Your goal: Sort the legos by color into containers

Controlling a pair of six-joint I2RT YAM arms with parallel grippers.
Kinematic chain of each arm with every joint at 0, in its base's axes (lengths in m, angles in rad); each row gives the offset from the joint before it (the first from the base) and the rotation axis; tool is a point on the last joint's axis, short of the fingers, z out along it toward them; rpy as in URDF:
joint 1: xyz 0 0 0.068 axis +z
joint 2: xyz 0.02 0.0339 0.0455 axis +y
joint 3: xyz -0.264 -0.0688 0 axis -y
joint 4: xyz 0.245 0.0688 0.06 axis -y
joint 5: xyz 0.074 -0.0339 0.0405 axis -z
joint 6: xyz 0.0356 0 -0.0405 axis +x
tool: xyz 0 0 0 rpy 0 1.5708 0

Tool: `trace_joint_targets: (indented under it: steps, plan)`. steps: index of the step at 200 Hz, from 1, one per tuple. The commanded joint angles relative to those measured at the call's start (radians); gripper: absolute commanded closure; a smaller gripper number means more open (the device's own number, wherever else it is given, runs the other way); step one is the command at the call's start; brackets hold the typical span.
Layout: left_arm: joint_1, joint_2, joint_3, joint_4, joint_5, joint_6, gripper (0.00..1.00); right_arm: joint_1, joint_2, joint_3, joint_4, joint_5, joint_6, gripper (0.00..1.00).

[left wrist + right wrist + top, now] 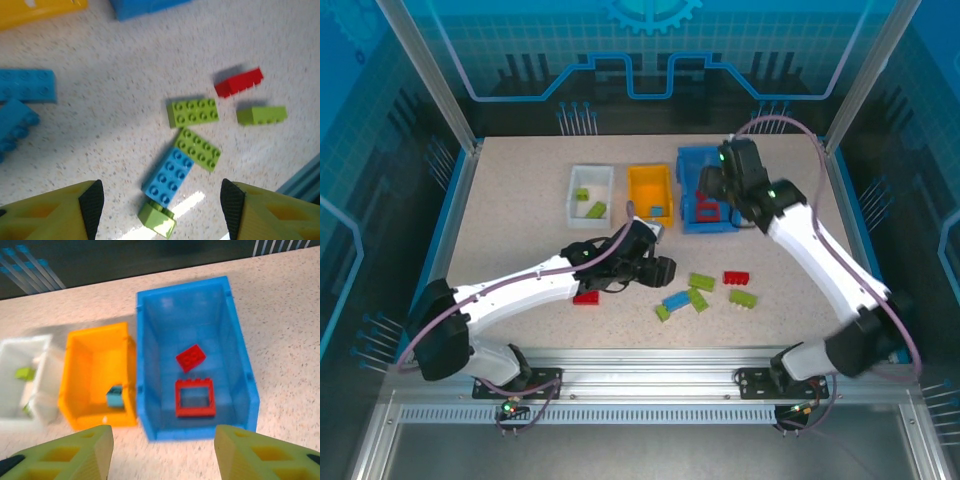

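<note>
Speckled beige counter [520,220] under blue-lit walls carries a white bin [572,195], an orange bin [633,190] and a blue bin [686,190] in a row at its far side. The loose legos [701,281] lie near the middle, between the arms.

The left hand [162,202] hovers spread wide and empty over a blue brick [168,176]. This brick lies studs up. Its long axis runs diagonally across the wrist view, from near left to far right, so it sits skewed to the line between the fingers. A green brick [198,148] touches its far end, and a small green piece [157,220] sits at its near end, possibly touching.

The brick looks light, rigid and smooth-walled, so it is likely to slip if pinched at a corner. The best hold is probably across the short width, on the two flat long sides.

The right hand [162,440] hangs spread and empty above the blue bin, where a red frame [195,397] and a red brick [190,358] lie.
</note>
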Motion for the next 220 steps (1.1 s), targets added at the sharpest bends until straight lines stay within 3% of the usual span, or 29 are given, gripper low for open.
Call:
trace_joint_targets:
  steps: [1, 32, 49, 78, 112, 162, 203, 220]
  plan:
    - [-0.024, 0.028, 0.012, -0.045, 0.02, 0.054, 0.32, 0.083, -0.143, -0.17, -0.057, -0.011, 0.058, 0.4]
    - [-0.025, 0.009, -0.011, -0.08, -0.051, 0.06, 0.31, 0.211, -0.355, -0.334, -0.18, -0.012, 0.182, 0.39]
    - [-0.016, 0.009, -0.006, -0.134, -0.116, 0.067, 0.25, 0.273, -0.442, -0.392, -0.233, -0.002, 0.243, 0.38]
    - [0.092, 0.03, 0.003, -0.209, -0.123, 0.069, 0.23, 0.33, -0.525, -0.454, -0.229, -0.04, 0.285, 0.35]
    - [0.217, 0.003, -0.021, -0.186, -0.055, 0.119, 0.25, 0.373, -0.52, -0.518, -0.133, -0.102, 0.263, 0.32]
    - [0.369, 0.105, -0.006, -0.194, 0.032, 0.187, 0.28, 0.412, -0.479, -0.492, -0.115, -0.089, 0.25, 0.29]
    - [0.392, 0.185, 0.01, -0.164, 0.128, 0.215, 0.32, 0.415, -0.503, -0.519, -0.096, -0.086, 0.267, 0.27]
    - [0.392, 0.243, 0.028, -0.152, 0.118, 0.222, 0.3, 0.415, -0.494, -0.525, -0.08, -0.097, 0.273, 0.27]
